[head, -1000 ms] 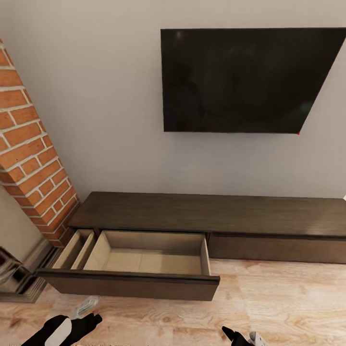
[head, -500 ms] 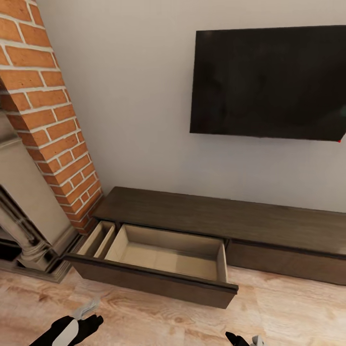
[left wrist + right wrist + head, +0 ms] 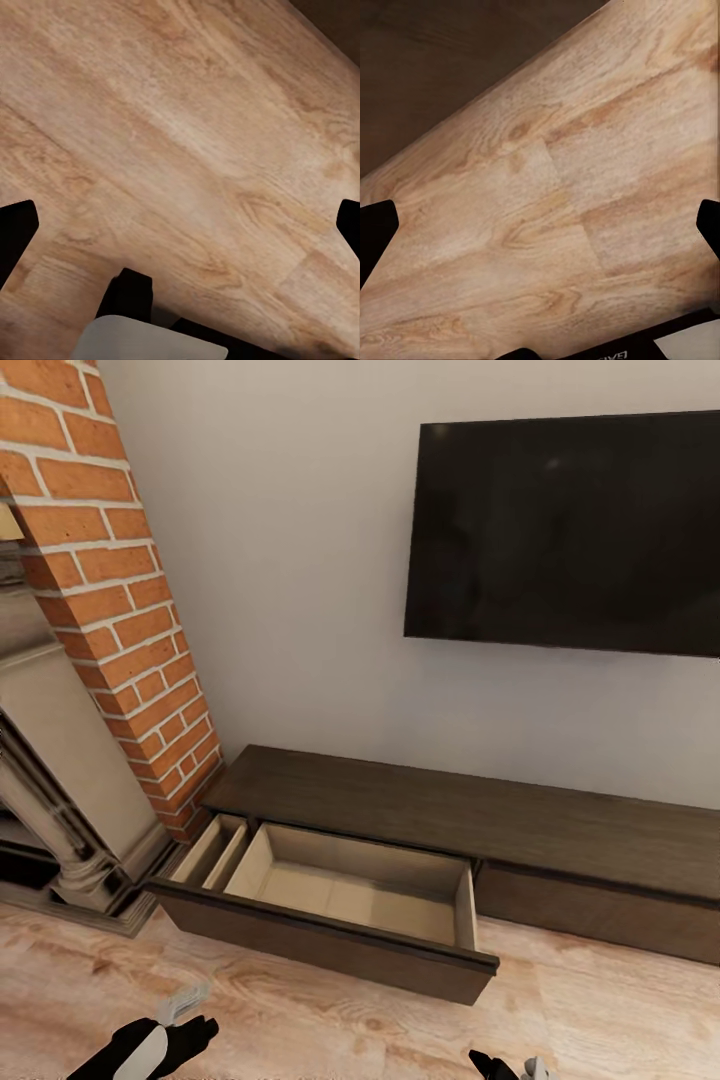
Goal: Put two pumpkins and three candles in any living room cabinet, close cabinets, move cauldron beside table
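Looks like your view swung left over the last second: the red brick chimney column (image 3: 110, 610) and the pale stone fireplace surround (image 3: 60, 780) fill way more of the left side now, while the black wall-mounted TV (image 3: 570, 530) slid toward the right. The furniture itself didn't budge, that's just your head or base turning. The long, low dark-brown wooden cabinet (image 3: 480, 810) sits against the wall with its left pull-out front hanging wide open, and the pale beige inside has nothing in it that I can see, so my read is you haven't stashed anything yet and you're heading off to fetch stuff. No pumpkins, candles, cauldron or low table in front of you right now. Your left claw (image 3: 183, 1022) is down at the bottom edge of the head view, and in its wrist view the two dark fingertips (image 3: 16, 225) sit far apart over bare light wood-plank floor (image 3: 330, 1030), so it's spread and carrying nothing. Same deal for the right claw (image 3: 508, 1068): tips wide, just floor and a strip of cabinet front under it. Heads up, that open front juts into the floor space, so give it room when you roll back.
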`<state>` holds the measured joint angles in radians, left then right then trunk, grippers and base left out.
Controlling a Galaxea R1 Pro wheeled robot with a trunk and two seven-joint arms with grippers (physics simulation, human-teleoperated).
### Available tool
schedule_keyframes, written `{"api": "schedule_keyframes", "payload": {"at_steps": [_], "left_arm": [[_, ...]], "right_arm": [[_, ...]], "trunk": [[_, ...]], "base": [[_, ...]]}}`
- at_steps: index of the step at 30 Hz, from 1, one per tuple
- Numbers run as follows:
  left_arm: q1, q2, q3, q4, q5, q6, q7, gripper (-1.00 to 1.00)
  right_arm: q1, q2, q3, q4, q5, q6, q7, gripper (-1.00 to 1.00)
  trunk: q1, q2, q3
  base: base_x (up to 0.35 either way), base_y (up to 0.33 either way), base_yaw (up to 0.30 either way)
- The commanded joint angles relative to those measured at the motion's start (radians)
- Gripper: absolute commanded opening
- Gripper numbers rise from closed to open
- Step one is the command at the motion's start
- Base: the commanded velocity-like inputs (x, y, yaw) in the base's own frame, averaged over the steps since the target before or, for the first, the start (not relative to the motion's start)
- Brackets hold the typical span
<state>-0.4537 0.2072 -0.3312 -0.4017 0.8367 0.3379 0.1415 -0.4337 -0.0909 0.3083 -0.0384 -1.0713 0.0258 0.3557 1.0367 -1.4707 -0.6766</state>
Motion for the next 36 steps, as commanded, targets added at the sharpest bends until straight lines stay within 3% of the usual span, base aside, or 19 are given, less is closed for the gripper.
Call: {"api": "schedule_keyframes", "payload": {"at_steps": [1,15,36], "left_arm": [[0.000,0.001,-0.008,-0.003,0.010,0.003,0.009,1.00],[0.000,0.000,-0.011,-0.003,0.009,0.003,0.009,1.00],[0.000,-0.016,-0.012,-0.002,0.009,0.005,0.009,1.00]], "right_arm": [[0.000,0.000,0.007,0.000,-0.010,-0.004,0.003,1.00],[0.000,0.000,0.008,0.000,-0.009,-0.034,0.004,1.00],[0.000,0.000,0.008,-0.001,-0.007,-0.033,0.008,1.00]], "trunk": [[0.000,0.000,-0.001],[0.000,0.000,-0.001],[-0.081,0.147,0.065]], "base": [[-0.015,-0.037,0.090],[-0.002,-0.006,0.228],[0.000,0.000,0.025]]}}
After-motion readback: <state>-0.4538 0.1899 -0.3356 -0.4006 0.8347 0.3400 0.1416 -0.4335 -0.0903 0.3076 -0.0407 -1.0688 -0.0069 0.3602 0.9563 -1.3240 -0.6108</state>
